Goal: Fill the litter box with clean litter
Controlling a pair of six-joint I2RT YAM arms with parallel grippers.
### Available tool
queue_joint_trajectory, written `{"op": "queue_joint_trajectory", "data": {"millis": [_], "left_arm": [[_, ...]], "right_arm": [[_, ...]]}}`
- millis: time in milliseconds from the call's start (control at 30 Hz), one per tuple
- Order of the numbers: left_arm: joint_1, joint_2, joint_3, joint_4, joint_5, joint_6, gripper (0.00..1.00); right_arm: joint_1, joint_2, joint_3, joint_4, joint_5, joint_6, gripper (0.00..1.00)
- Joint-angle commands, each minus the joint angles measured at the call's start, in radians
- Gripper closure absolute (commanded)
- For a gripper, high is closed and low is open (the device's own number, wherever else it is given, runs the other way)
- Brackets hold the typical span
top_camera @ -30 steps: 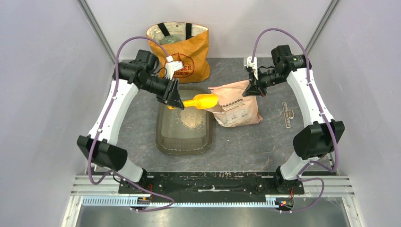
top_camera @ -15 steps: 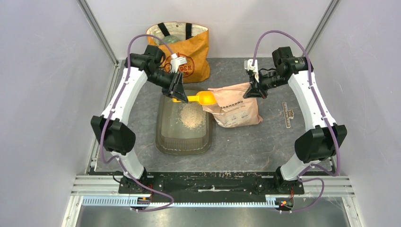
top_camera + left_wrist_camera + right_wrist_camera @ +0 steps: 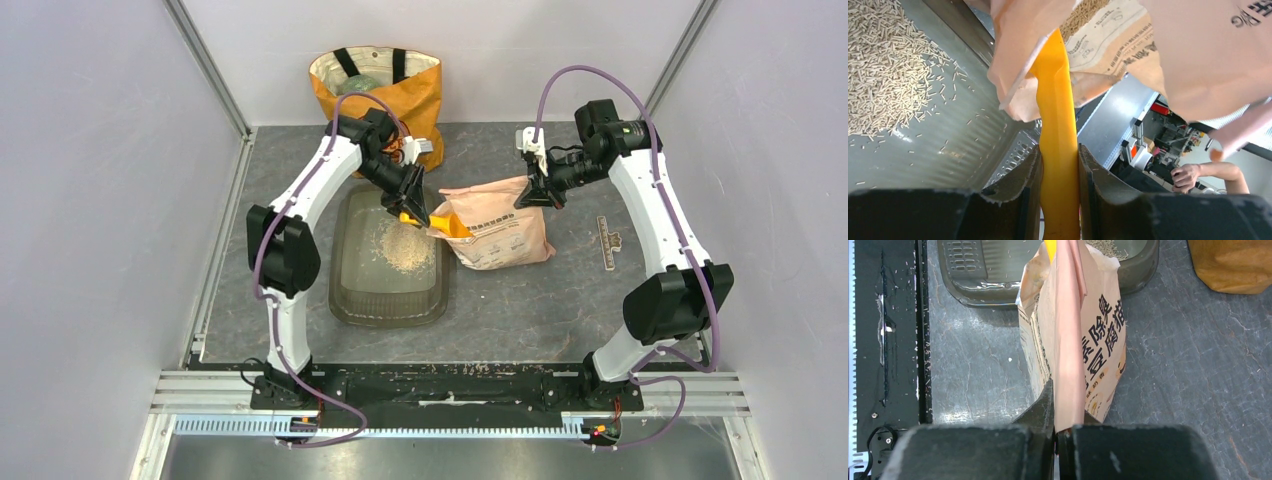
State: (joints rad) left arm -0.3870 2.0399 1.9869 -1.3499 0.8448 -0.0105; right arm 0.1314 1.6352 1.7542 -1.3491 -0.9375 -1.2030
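Left hand (image 3: 1059,157), gripping orange plastic scoop (image 3: 1055,100), should dig deep into crinkled pinkish-tan bag (image 3: 1098,340), pinched open by right hand (image 3: 1058,410).

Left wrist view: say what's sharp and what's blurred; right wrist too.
Left wrist: clean litter sharp; left tool on the scoop dark and soft. Right wrist: bag print crisp; right tool dark, blurred.
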Motion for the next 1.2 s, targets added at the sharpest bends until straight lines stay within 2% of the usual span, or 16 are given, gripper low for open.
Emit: {"op": "queue_joint_trajectory", "data": {"millis": [0, 100, 267, 467, 867, 1167], "left_arm": [[-0.008, 0.044, 0.061, 0.064, -0.007, -0.09, 0.98], [-0.008, 0.072, 0.093, 0.097, -0.041, -0.112, 0.96], [-0.008, 0.067, 0.075, 0.118, -0.046, -0.109, 0.84], [-0.009, -0.019, -0.071, 0.277, -0.044, -0.191, 0.64], [-0.008, -0.163, -0.302, 0.554, -0.067, -0.374, 0.56], [-0.008, -0.274, -0.49, 0.762, -0.079, -0.536, 0.56]], "right_arm": [[0.008, -0.054, 0.068, 0.028, -0.122, -0.028, 1.0], [0.007, -0.053, 0.068, 0.021, -0.121, -0.03, 1.0], [0.008, -0.048, 0.071, 0.01, -0.121, -0.03, 1.0], [0.008, -0.044, 0.075, 0.011, -0.121, -0.031, 1.0], [0.007, -0.046, 0.071, 0.01, -0.119, -0.024, 1.0], [0.008, -0.045, 0.071, 0.014, -0.114, -0.022, 1.0]]}}
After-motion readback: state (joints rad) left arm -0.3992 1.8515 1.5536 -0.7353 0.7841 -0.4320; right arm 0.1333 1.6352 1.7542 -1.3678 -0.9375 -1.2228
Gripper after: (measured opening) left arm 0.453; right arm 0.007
